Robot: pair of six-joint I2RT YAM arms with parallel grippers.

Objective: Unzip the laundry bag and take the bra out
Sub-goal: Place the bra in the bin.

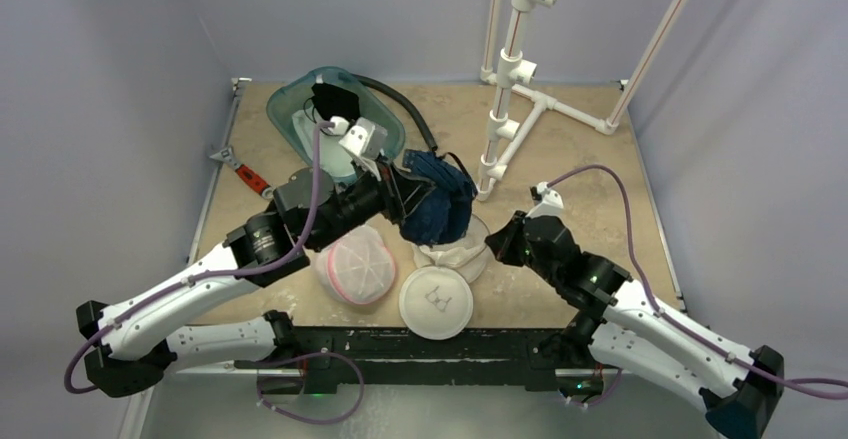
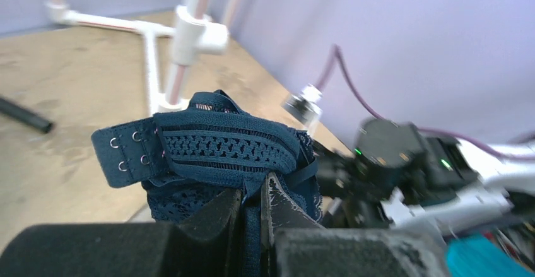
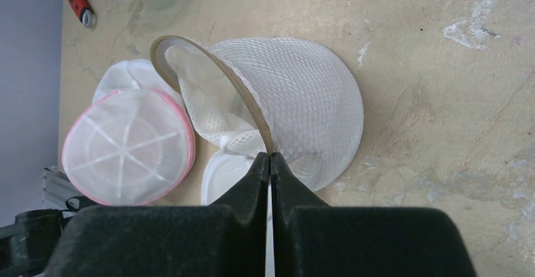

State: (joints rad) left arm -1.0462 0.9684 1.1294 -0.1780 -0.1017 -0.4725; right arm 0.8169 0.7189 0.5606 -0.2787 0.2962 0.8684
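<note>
A navy lace bra [image 1: 440, 199] hangs bunched above the table, clear of the bag. My left gripper [image 1: 405, 194] is shut on it. In the left wrist view its strap runs down between the jaws of the left gripper [image 2: 252, 195], and the bra's hook band [image 2: 126, 151] sticks out to the left. The white mesh laundry bag [image 1: 455, 254] lies open on the table just below the bra. My right gripper [image 3: 270, 157] is shut on the tan edge [image 3: 208, 62] of the laundry bag [image 3: 303, 100], holding that rim raised, and the bag's inside shows no clothing.
A pink-rimmed mesh bag [image 1: 355, 264] and a white round mesh pouch [image 1: 436, 302] lie near the front edge. A teal bin [image 1: 335, 119] sits at the back left with a black hose [image 1: 405, 109] beside it. A red-handled tool [image 1: 250, 176] lies at left. A white PVC frame [image 1: 515, 79] stands at the back right.
</note>
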